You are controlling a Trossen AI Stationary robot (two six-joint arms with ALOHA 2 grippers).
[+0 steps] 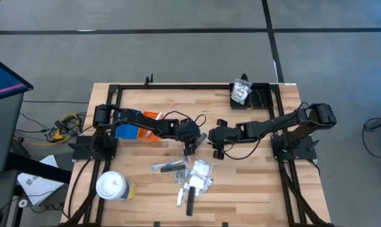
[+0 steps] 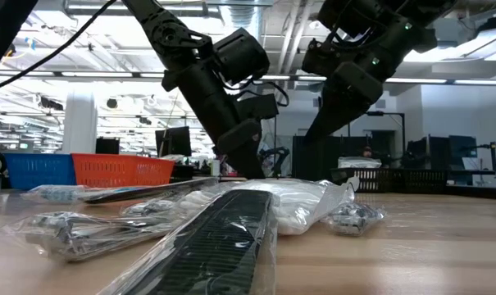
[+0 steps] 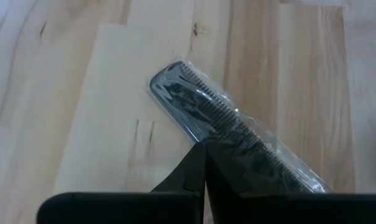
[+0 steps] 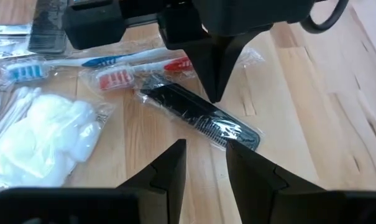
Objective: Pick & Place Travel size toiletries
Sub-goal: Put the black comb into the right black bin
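Note:
A black comb in a clear wrapper [image 4: 200,115] lies flat on the wooden table, a little apart from the other toiletries. My left gripper [image 4: 214,96] is shut and points steeply down, its tips on the comb [image 3: 225,118]. My right gripper [image 4: 206,155] hangs open just to the comb's right, above the table, with nothing between its fingers. Wrapped toothbrushes [image 4: 132,62] and clear packets with white contents [image 4: 45,130] lie close by, in a loose pile [image 1: 190,176] toward the near edge. My left gripper touches the comb's long edge [image 3: 207,138] near its middle with its shut fingertips [image 4: 215,92], coming from above at a slant from the table's left. The comb lies flat on the table. Whether any wrapper is caught between the tips cannot be told.
A big white lidded cup [image 1: 111,186] stands near the front left. Blue and orange trays [image 1: 136,126] sit under the left arm. A black tray [image 1: 261,96] at the far right holds a clear packet [image 1: 242,91]. Another wrapped dark comb [image 2: 223,238] lies near the front edge.

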